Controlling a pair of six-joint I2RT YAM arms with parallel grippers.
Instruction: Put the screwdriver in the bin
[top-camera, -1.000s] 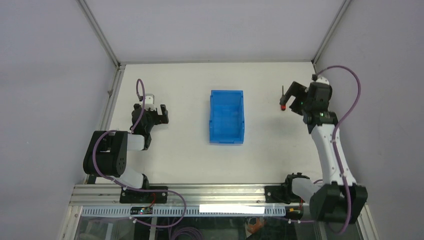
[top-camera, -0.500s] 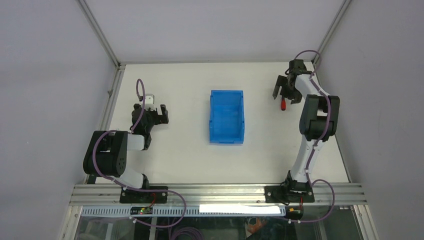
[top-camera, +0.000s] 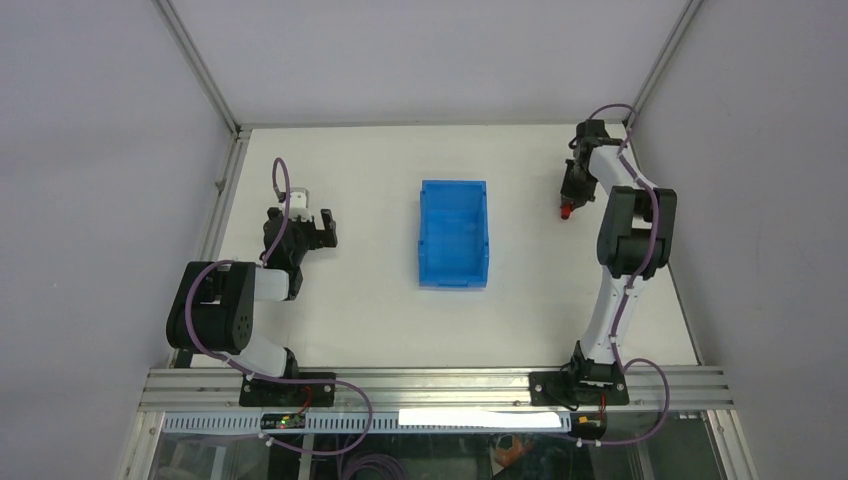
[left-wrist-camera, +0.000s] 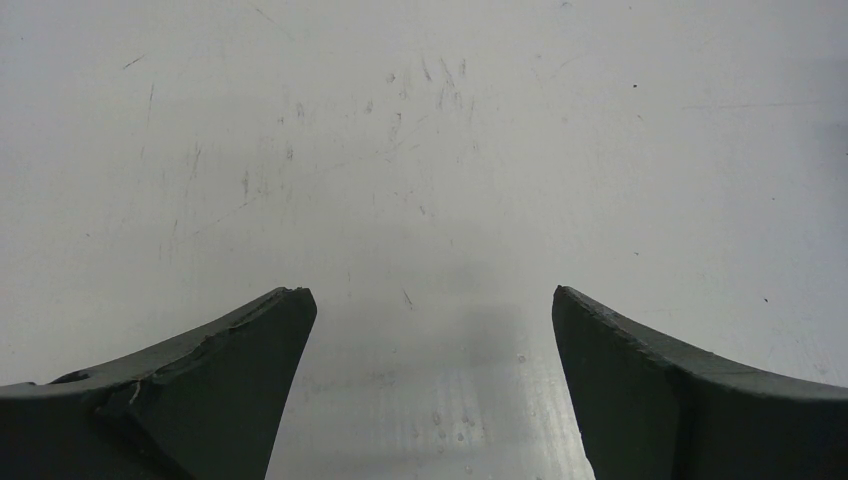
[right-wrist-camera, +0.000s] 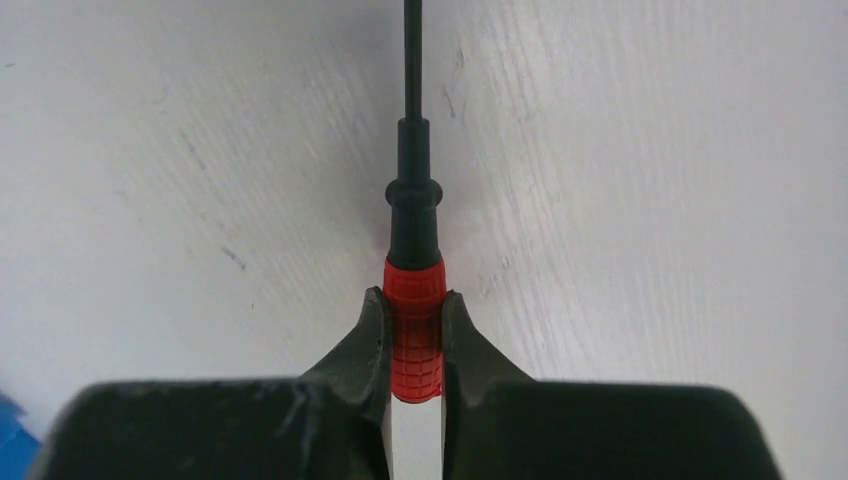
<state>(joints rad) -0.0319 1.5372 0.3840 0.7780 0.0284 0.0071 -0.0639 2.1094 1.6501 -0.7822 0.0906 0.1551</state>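
Observation:
The screwdriver (right-wrist-camera: 414, 300) has a ribbed red handle and a thin black shaft pointing away from the wrist camera. My right gripper (right-wrist-camera: 413, 305) is shut on the red handle, its two black fingers pressed against either side. From above, the right gripper (top-camera: 572, 188) sits at the far right of the table with the screwdriver's red handle end (top-camera: 565, 211) showing just below it. The blue bin (top-camera: 454, 234) stands mid-table, well left of that gripper. My left gripper (top-camera: 312, 229) is open over bare table at the left, its fingers (left-wrist-camera: 225, 380) wide apart with nothing between them.
A metal frame rail (top-camera: 222, 190) borders the table's left side, and grey walls close in the back and right. A sliver of blue shows at the lower left corner of the right wrist view.
The right arm stretched toward the far right corner, its gripper came down over the screwdriver and shut on the red handle. The left arm and the bin have not moved.

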